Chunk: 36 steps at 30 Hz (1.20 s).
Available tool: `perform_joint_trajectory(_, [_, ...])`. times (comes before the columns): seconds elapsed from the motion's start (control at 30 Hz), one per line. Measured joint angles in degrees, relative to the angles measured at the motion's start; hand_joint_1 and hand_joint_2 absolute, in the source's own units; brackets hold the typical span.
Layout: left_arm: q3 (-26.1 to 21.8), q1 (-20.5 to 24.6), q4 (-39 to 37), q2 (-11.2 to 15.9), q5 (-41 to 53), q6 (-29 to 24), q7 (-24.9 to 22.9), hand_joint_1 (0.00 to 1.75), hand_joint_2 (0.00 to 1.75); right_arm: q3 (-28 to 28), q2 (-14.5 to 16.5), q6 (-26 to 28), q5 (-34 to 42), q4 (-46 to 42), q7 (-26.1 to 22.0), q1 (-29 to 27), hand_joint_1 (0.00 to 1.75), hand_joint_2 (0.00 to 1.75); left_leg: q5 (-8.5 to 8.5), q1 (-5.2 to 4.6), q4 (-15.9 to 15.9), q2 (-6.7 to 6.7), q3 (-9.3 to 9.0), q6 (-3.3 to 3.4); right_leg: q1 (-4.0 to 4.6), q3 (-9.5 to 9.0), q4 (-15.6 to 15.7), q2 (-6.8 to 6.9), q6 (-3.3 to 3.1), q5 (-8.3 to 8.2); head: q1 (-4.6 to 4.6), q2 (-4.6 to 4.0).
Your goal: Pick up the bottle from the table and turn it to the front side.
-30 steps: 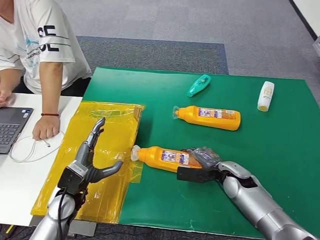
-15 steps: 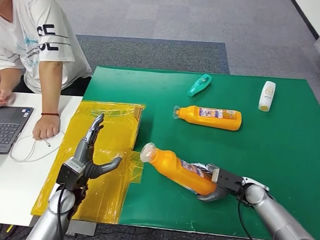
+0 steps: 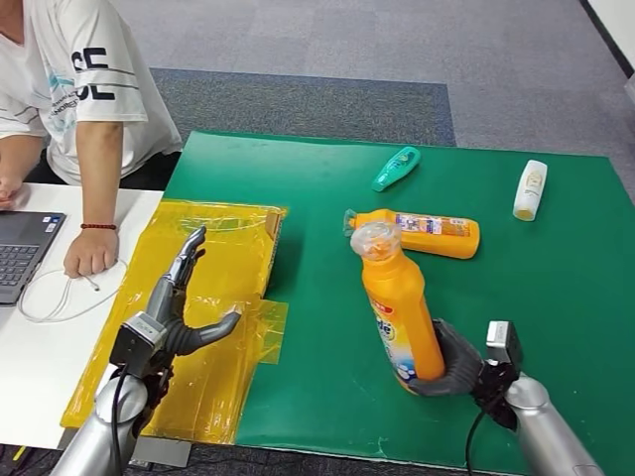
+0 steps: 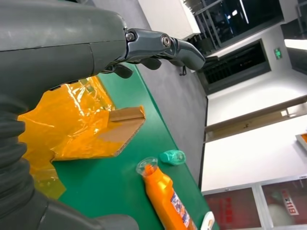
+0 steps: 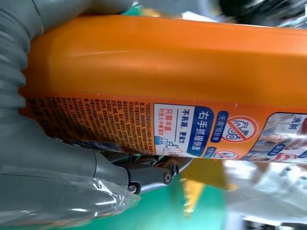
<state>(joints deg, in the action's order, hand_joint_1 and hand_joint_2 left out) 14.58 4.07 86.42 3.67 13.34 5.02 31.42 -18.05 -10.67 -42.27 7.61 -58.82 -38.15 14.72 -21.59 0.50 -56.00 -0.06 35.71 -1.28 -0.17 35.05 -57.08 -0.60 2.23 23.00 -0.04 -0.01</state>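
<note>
While our left hand (image 3: 174,315) is hovering open-fingered at lower left, we are gripping the orange bottle (image 3: 397,302) near-upright at lower centre in our right hand (image 3: 458,365), presumably so its label can be turned frontward.

A bench topped with green felt-like mat (image 3: 524,278) carries a lying orange plastic bottle (image 3: 427,234). Beyond that bottle lies a small teal tube (image 3: 395,168); to its right, a white bottle (image 3: 529,189); to its left, crinkled yellow plastic sheeting (image 3: 217,297).
</note>
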Motion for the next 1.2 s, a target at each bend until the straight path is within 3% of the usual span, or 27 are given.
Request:
perform_joint_trajectory(0.17, [0.0, -0.2, -0.2, -0.1, -1.0, 1.1, -0.2, 0.00, 1.75, 2.3, 2.1, 1.0, 1.1, -5.0, 2.7, -1.8, 1.75, 1.75, 0.00, 0.00, 0.0, 0.00, 0.00, 0.00, 0.00, 0.02, 0.0, 0.00, -0.01, 0.01, 0.00, 0.00])
perform_joint_trajectory(0.27, [0.0, -0.2, -0.8, -0.2, -3.8, 4.5, -0.1, 0.00, 1.75, 2.6, 2.9, 3.3, -0.5, -7.2, 3.8, -2.4, 1.75, 1.75, 0.00, 0.00, 0.0, 0.00, 0.01, 0.00, 0.00, 0.01, 0.0, 0.00, -0.01, 0.01, 0.00, 0.00])
perform_joint_trajectory(0.5, [0.0, 2.3, -8.3, -0.5, -19.0, 22.7, -0.3, 0.00, 1.75, 1.3, 4.6, 8.5, -5.4, -8.6, 4.2, -2.0, 1.75, 1.75, 0.01, 0.00, 0.0, 0.01, 0.01, -0.01, 0.00, 0.01, 0.0, 0.00, -0.01, 0.00, 0.00, 0.00])
perform_joint_trajectory(0.73, [0.8, 6.4, -20.8, -1.5, -27.6, 34.4, -2.7, 0.00, 1.75, -3.0, 6.7, 15.8, -10.9, -8.6, 4.7, 0.2, 1.75, 1.75, 0.05, 0.00, 0.0, 0.00, 0.02, -0.06, 0.00, 0.04, 0.0, 0.00, -0.02, 0.00, -0.01, -0.01])
perform_joint_trajectory(0.93, [1.7, 8.1, -27.1, -1.5, -28.7, 35.8, -3.0, 0.00, 1.75, -5.6, 7.6, 17.9, -12.2, -8.6, 4.9, 1.3, 1.75, 1.75, 0.04, 0.00, 0.0, 0.00, 0.04, -0.06, 0.00, 0.06, 0.0, 0.00, -0.01, 0.01, 0.00, -0.01])
perform_joint_trajectory(1.2, [2.0, 9.6, -29.9, -1.3, -31.3, 37.7, -4.1, 0.00, 1.75, -7.6, 8.5, 23.1, -15.9, -8.4, 6.0, 2.2, 1.75, 1.75, 0.05, 0.00, 0.0, 0.00, 0.06, -0.06, 0.00, 0.08, 0.0, 0.00, -0.02, 0.00, -0.02, 0.00])
